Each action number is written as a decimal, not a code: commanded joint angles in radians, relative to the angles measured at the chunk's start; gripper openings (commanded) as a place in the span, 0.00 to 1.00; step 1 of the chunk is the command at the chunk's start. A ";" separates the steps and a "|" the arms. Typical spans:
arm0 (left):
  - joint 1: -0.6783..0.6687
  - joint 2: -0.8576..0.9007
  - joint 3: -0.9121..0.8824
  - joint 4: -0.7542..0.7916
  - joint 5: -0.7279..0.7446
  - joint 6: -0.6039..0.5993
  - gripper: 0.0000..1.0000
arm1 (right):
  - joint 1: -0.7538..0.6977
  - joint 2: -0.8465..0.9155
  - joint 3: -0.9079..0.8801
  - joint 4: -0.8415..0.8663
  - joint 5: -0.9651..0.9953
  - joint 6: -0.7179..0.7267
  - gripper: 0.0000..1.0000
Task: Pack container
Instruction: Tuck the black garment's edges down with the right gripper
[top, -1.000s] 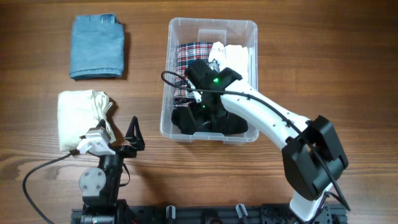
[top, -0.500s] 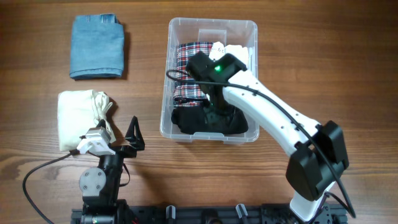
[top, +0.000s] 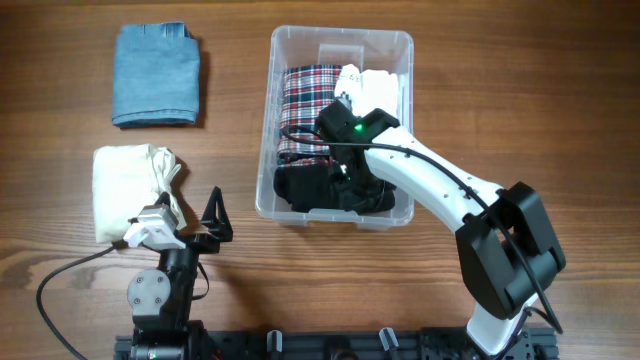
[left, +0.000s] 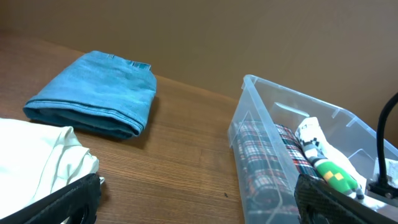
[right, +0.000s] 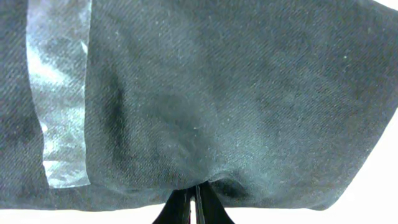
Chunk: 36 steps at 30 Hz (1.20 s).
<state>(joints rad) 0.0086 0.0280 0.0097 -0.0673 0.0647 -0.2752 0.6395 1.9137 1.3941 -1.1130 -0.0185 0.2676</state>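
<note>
The clear plastic container (top: 340, 36) stands at the table's middle and also shows in the left wrist view (left: 292, 93). It holds a plaid cloth (top: 300, 95), a white cloth (top: 385, 90) and a black garment (top: 305, 190) at its near end. My right gripper (top: 350, 185) is inside the container. It is shut and pinches a fold of the black garment (right: 236, 93), with its fingertips (right: 194, 199) pressed together. My left gripper (top: 205, 225) is open and empty near the front edge, its fingers wide apart (left: 199, 199).
A folded blue denim piece (top: 157, 75) lies at the far left and shows in the left wrist view (left: 99, 93). A cream cloth (top: 125, 185) lies just left of my left gripper. A cable runs from the right wrist over the container.
My right wrist has moved a little toward the container's near end. The black garment now lies flatter there and more of the plaid cloth shows. The left arm has not moved.
</note>
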 joint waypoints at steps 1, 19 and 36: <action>0.007 -0.003 -0.004 -0.005 -0.006 0.005 1.00 | -0.009 -0.002 0.060 -0.015 0.017 0.022 0.04; 0.007 -0.003 -0.004 -0.005 -0.006 0.006 1.00 | 0.016 -0.052 0.046 0.154 -0.233 0.021 0.04; 0.007 -0.003 -0.004 -0.005 -0.006 0.006 1.00 | 0.022 -0.030 -0.048 0.276 -0.237 0.050 0.04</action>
<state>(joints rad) 0.0086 0.0280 0.0097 -0.0673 0.0647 -0.2752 0.6537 1.8736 1.3338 -0.8352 -0.2615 0.2955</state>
